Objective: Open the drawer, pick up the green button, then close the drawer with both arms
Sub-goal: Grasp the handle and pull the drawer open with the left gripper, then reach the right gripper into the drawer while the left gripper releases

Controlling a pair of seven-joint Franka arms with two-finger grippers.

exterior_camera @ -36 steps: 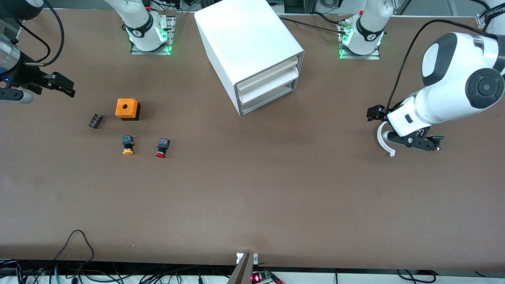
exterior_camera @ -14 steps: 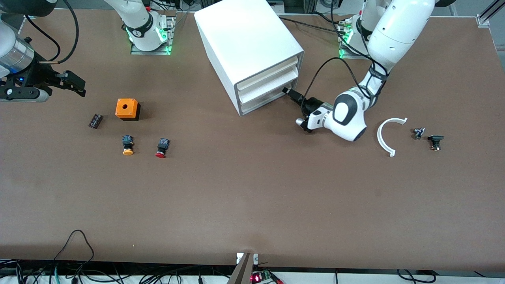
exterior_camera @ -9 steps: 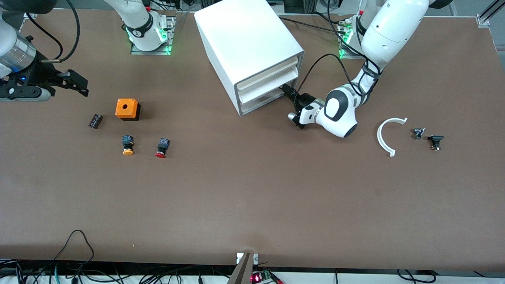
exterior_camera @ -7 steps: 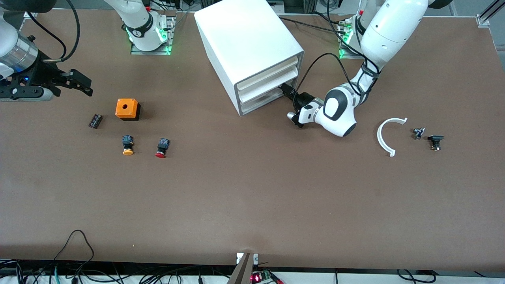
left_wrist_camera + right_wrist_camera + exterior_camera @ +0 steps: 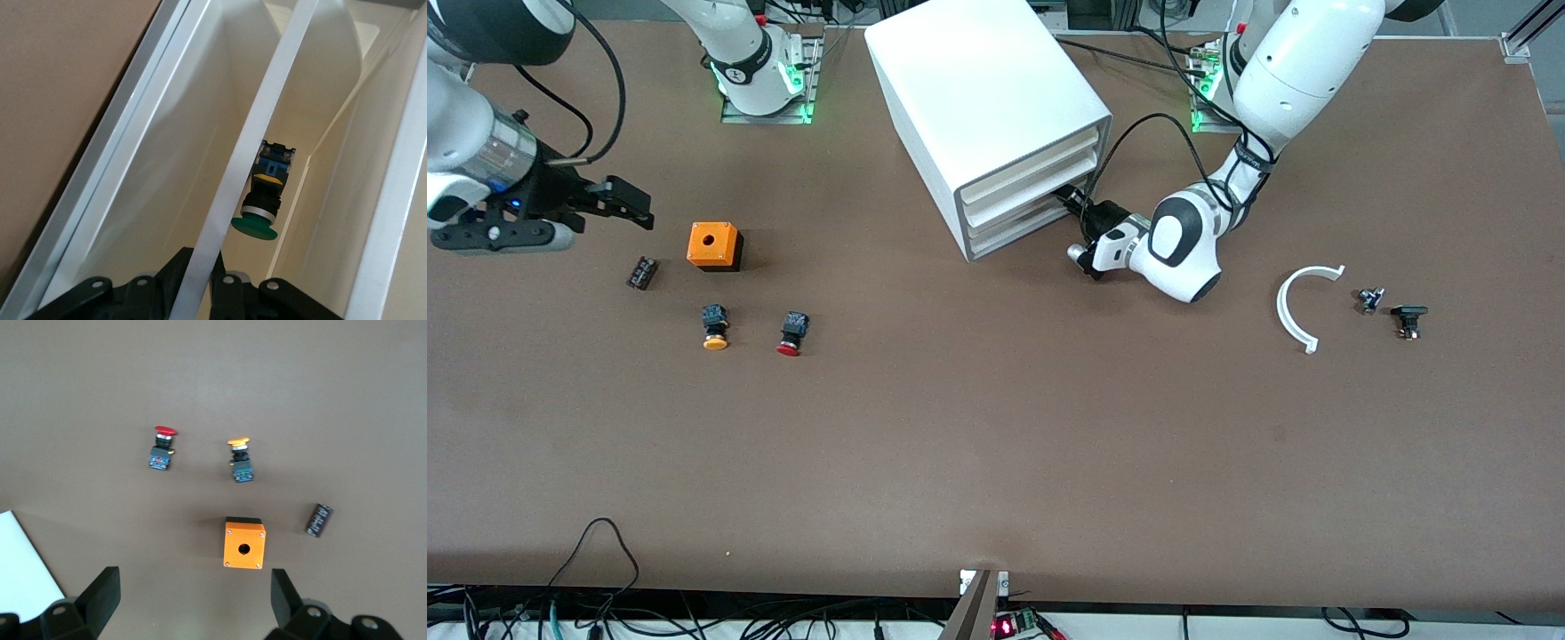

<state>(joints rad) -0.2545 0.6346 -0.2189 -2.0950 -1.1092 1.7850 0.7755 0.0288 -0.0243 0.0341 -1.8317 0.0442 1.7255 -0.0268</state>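
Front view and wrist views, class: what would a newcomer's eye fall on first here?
Probably the big white cabinet between the arm bases, with the left gripper shut on the front lip of its lowest drawer. Inside, the green button shows. The right gripper hangs open near the orange box, toward the right arm's end.

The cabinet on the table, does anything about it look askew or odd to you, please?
Yes: the cabinet sits turned at an angle to the table edges. Its drawer is still fully in, the left gripper shut on its front lip.

No text or label legible — none anywhere.
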